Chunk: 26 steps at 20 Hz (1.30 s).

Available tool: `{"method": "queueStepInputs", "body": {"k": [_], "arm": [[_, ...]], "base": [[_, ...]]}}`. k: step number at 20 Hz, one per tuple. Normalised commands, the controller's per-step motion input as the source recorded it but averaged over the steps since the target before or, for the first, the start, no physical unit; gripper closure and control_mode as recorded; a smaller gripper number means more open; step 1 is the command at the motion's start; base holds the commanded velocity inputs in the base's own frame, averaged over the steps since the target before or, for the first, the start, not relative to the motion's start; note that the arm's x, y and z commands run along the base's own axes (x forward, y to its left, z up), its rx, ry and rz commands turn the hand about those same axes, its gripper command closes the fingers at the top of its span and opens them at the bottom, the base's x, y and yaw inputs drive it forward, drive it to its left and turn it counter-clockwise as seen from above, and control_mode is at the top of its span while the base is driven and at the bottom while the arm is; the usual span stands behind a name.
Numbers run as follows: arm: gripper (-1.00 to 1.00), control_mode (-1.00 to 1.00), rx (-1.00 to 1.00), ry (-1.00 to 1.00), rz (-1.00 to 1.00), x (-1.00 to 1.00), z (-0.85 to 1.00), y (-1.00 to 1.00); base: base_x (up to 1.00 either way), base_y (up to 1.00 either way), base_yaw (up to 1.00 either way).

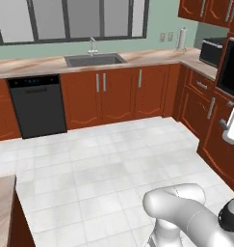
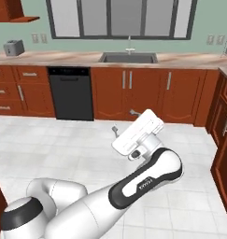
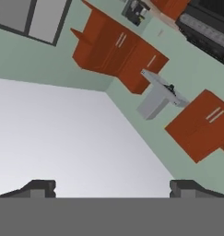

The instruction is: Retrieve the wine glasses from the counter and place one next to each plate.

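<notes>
Counter (image 2: 63,58) of beige-pink marble holds a steel sink (image 2: 129,57); well in front of that sink, the white arm's two-finger gripper (image 3: 112,186) points upward, fingers spread, holding nothing.

Beige-pink marbled counter (image 1: 41,64), red-brown cabinets (image 1: 113,94)

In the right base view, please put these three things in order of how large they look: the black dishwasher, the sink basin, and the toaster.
Largest to smallest, as they look in the right base view:
1. The black dishwasher, clearly the largest.
2. The sink basin, wide but seen as a thin strip.
3. The toaster, the smallest.
All three stand along the far counter, so nearness hardly alters the order.
</notes>
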Motion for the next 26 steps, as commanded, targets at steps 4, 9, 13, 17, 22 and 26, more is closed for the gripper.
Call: {"method": "queueStepInputs", "body": {"k": [4,9,13,17,22,26], "arm": [[-1.0,1.0,0.0,0.0,0.0,0.0,0.0,0.0],[-1.0,1.0,0.0,0.0,0.0,0.0,0.0,0.0],[-1.0,1.0,0.0,0.0,0.0,0.0,0.0,0.0],[-1.0,1.0,0.0,0.0,0.0,0.0,0.0,0.0],[-1.0,1.0,0.0,0.0,0.0,0.0,0.0,0.0],[-1.0,1.0,0.0,0.0,0.0,0.0,0.0,0.0]], "base": [[1.0,0.25,0.0],[1.0,0.41,0.0],[1.0,0.78,-0.01],[1.0,1.0,-0.11],[1.0,1.0,-0.1],[0.84,1.0,-0.15]]}}
